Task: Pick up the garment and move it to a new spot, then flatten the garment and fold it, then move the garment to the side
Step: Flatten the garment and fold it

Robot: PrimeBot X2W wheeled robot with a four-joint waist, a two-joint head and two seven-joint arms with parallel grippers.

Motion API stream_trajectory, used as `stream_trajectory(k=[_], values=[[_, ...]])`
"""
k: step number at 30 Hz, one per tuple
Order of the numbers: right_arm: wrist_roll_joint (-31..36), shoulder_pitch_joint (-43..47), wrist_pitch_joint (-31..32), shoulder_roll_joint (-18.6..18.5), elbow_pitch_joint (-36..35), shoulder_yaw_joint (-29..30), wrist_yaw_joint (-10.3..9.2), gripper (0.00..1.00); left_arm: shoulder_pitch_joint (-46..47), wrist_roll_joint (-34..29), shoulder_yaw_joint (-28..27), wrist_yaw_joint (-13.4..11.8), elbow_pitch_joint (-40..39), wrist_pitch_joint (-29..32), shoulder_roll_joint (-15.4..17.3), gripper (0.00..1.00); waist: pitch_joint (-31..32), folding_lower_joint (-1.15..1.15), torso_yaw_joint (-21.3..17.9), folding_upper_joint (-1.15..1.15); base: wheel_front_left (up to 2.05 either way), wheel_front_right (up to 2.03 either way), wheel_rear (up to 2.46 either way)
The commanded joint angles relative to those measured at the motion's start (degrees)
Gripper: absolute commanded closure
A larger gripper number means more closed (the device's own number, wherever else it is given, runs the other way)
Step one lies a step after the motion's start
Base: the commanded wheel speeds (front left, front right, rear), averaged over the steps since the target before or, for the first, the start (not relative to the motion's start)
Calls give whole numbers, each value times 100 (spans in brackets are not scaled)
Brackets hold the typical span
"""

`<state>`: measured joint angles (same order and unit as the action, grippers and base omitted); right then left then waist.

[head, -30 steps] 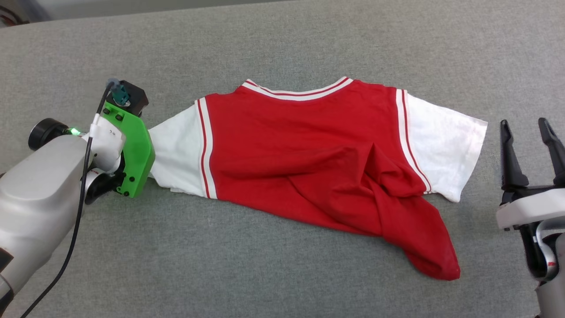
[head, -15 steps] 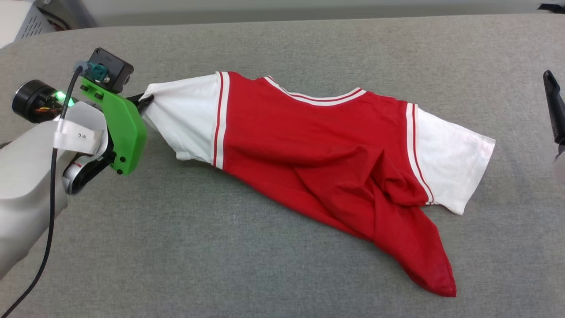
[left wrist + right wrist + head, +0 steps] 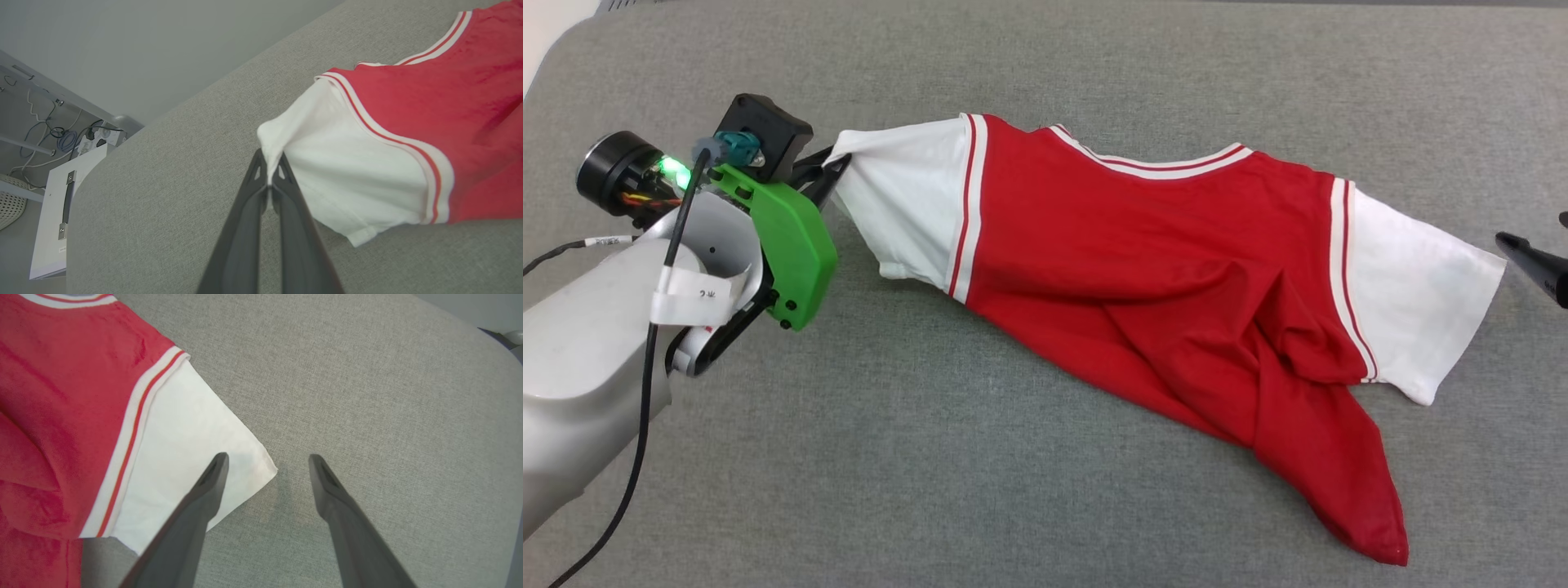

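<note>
On grey cloth (image 3: pixel 1045 65) — one garment (image 3: pixel 1143 245), left tool (image 3: pixel 269 157) pinching one sleeve (image 3: pixel 347 171).

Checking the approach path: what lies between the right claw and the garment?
Nothing but bare grey surface. In the right wrist view the garment's white sleeve corner reaches between the open right claw's fingers.

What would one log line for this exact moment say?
left end effector: shut on shirt sleeve, raised | right end effector: open, at other sleeve's corner | shirt: rumpled, unfolded, on grey cushion
</note>
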<state>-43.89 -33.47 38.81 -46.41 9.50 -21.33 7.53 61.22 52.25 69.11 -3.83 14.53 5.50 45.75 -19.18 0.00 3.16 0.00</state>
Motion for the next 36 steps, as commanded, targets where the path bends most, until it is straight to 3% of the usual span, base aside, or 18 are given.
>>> stream_trajectory(k=[1, 6, 18, 19, 20, 21, 36], values=[[-47, -135, 163, -37, 89, -123, -4, 0, -30, -53, -23, -61, -42, -45, 24, 100, -154, 0, 130, 0, 0, 0, 0], [-100, -425, 417, 59, 530, -526, -4, 0, 61, -161, -41, -170, -187, -92, -2, 100, -380, 0, 237, 0, 0, 0, 0], [-192, -589, 313, 456, 1691, -1418, -4, 0, 149, -232, -38, -233, -257, -131, -71, 100, -631, 0, 313, 0, 0, 0, 0], [-230, -608, 289, 464, 1715, -1457, -4, 13, 143, -228, -37, -230, -249, -138, -73, 100, -619, 0, 301, 0, 0, 0, 0], [-280, -653, 211, 471, 1721, -1479, -4, 92, 126, -210, -30, -211, -239, -133, -68, 100, -598, 0, 276, 0, 0, 0, 0], [-321, -700, 130, 474, 1722, -1481, -4, 100, 110, -201, -21, -199, -228, -127, -55, 100, -576, 0, 249, 0, 0, 0, 0], [-248, -1229, -1622, 44, 1314, -1308, -4, 100, 44, -196, -122, -258, -262, -483, 17, 100, 345, 0, -23, 0, 0, 0, 0]])
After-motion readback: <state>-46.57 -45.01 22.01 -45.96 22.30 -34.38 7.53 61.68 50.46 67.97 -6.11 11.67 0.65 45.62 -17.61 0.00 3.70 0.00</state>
